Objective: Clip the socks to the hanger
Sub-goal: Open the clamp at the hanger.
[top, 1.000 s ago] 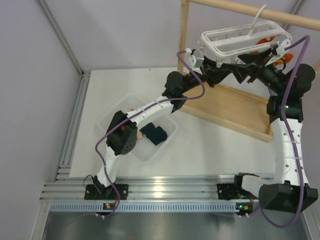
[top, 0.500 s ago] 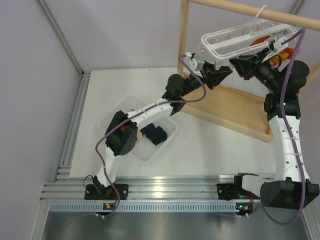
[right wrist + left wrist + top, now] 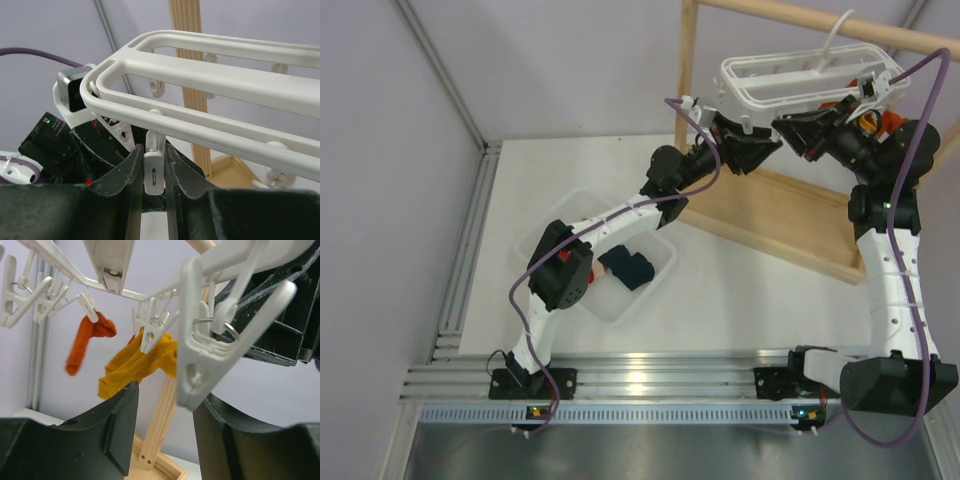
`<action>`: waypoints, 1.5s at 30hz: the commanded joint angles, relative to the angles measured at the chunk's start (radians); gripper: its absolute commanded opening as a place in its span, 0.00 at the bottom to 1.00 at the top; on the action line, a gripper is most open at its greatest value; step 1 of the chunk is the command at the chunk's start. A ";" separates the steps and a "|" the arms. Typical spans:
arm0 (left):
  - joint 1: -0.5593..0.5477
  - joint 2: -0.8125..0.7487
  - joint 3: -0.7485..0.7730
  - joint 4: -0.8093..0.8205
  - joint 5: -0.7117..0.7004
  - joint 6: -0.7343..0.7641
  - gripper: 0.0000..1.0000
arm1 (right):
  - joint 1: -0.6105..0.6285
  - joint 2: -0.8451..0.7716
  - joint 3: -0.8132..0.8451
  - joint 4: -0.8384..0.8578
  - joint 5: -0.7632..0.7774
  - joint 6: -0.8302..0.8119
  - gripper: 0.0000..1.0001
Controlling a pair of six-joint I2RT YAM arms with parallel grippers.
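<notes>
The white hanger hangs by its hook from the wooden rod. It also shows in the right wrist view. My right gripper is under the hanger's near left end, shut on one dangling white clip. My left gripper is just left of it, open and empty. A white clip dangles above the gap, close to its right finger. The navy sock lies in the clear bin. The red sock is hidden.
The light wooden rack stands on the table under both grippers. An orange sock and a yellow sock hang from the hanger's clips. The clear plastic bin sits mid-table under the left arm.
My right gripper has stayed under the hanger's left end. My left gripper has come down slightly. The hanger has shifted a little.
</notes>
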 commanded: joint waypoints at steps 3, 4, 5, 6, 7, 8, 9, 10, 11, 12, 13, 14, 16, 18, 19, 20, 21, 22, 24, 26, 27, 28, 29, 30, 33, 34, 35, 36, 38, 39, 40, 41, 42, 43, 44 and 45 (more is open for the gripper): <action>0.013 -0.056 0.027 0.091 0.070 -0.165 0.49 | -0.015 0.004 0.031 0.100 -0.067 0.045 0.00; 0.013 -0.056 0.031 0.100 0.076 -0.172 0.48 | -0.018 0.010 0.031 0.112 -0.073 0.050 0.00; 0.013 -0.056 0.032 0.102 0.085 -0.173 0.48 | -0.020 0.013 0.030 0.118 -0.079 0.056 0.00; 0.013 -0.056 0.032 0.105 0.089 -0.178 0.48 | -0.021 0.016 0.033 0.121 -0.085 0.061 0.00; 0.015 -0.059 0.034 0.109 0.096 -0.182 0.47 | -0.024 0.019 0.033 0.129 -0.085 0.062 0.00; 0.016 -0.059 0.035 0.111 0.096 -0.185 0.47 | -0.026 0.021 0.033 0.132 -0.085 0.061 0.00; 0.018 -0.059 0.035 0.114 0.113 -0.193 0.47 | -0.028 0.024 0.034 0.133 -0.088 0.064 0.00; 0.016 -0.060 0.037 0.119 0.119 -0.196 0.47 | -0.031 0.027 0.036 0.136 -0.090 0.065 0.00; 0.018 -0.060 0.038 0.122 0.125 -0.201 0.48 | -0.032 0.028 0.038 0.140 -0.093 0.067 0.00; 0.016 -0.060 0.040 0.128 0.147 -0.208 0.49 | -0.035 0.030 0.038 0.144 -0.094 0.072 0.00; 0.016 -0.060 0.044 0.132 0.156 -0.213 0.49 | -0.037 0.033 0.038 0.149 -0.096 0.075 0.00; 0.016 -0.060 0.046 0.143 0.167 -0.219 0.49 | -0.038 0.034 0.039 0.155 -0.099 0.076 0.00; 0.016 -0.063 0.050 0.146 0.171 -0.222 0.51 | -0.040 0.037 0.039 0.158 -0.105 0.081 0.00; 0.018 -0.062 0.055 0.148 0.171 -0.228 0.51 | -0.041 0.037 0.041 0.169 -0.119 0.088 0.00; 0.018 -0.060 0.066 0.146 0.161 -0.231 0.50 | -0.041 0.041 0.042 0.170 -0.125 0.093 0.00; 0.021 -0.053 0.075 0.143 0.152 -0.236 0.50 | -0.043 0.039 0.042 0.172 -0.130 0.095 0.00; 0.024 -0.048 0.083 0.140 0.142 -0.245 0.50 | -0.044 0.039 0.044 0.173 -0.139 0.098 0.00; 0.024 -0.045 0.099 0.139 0.130 -0.247 0.50 | -0.046 0.039 0.042 0.175 -0.142 0.101 0.00; 0.024 -0.034 0.113 0.137 0.121 -0.251 0.49 | -0.051 0.039 0.042 0.176 -0.151 0.104 0.00; 0.024 -0.025 0.133 0.137 0.118 -0.257 0.48 | -0.055 0.041 0.042 0.182 -0.157 0.111 0.00; 0.024 -0.023 0.136 0.137 0.116 -0.259 0.47 | -0.057 0.042 0.042 0.184 -0.160 0.118 0.00; 0.024 -0.017 0.145 0.131 0.116 -0.259 0.47 | -0.061 0.042 0.041 0.192 -0.162 0.125 0.00; 0.024 -0.014 0.150 0.131 0.118 -0.259 0.45 | -0.063 0.044 0.041 0.199 -0.163 0.133 0.00; 0.024 -0.011 0.153 0.129 0.121 -0.258 0.45 | -0.066 0.045 0.036 0.212 -0.165 0.157 0.00; 0.022 0.003 0.166 0.125 0.131 -0.253 0.42 | -0.072 0.050 0.031 0.251 -0.168 0.197 0.00; 0.022 0.007 0.172 0.123 0.136 -0.253 0.42 | -0.074 0.054 0.031 0.259 -0.167 0.208 0.00; 0.022 0.012 0.172 0.122 0.141 -0.254 0.42 | -0.074 0.056 0.030 0.274 -0.168 0.217 0.00; 0.022 0.015 0.176 0.122 0.150 -0.256 0.42 | -0.074 0.057 0.030 0.282 -0.168 0.233 0.00; 0.022 0.020 0.178 0.122 0.158 -0.259 0.42 | -0.074 0.060 0.030 0.291 -0.168 0.245 0.00; 0.022 0.018 0.176 0.125 0.162 -0.264 0.42 | -0.074 0.062 0.027 0.299 -0.170 0.254 0.00; 0.022 0.020 0.178 0.126 0.174 -0.265 0.42 | -0.072 0.064 0.027 0.302 -0.170 0.259 0.00; 0.022 0.023 0.178 0.126 0.178 -0.267 0.42 | -0.074 0.062 0.027 0.304 -0.170 0.260 0.00; 0.022 0.021 0.178 0.129 0.182 -0.267 0.42 | -0.074 0.062 0.025 0.305 -0.171 0.265 0.00; 0.022 0.023 0.175 0.128 0.185 -0.267 0.42 | -0.074 0.064 0.025 0.305 -0.173 0.265 0.00; 0.024 0.020 0.173 0.131 0.188 -0.267 0.42 | -0.074 0.064 0.025 0.305 -0.173 0.265 0.00; 0.022 0.021 0.173 0.133 0.190 -0.265 0.42 | -0.072 0.064 0.024 0.307 -0.174 0.271 0.00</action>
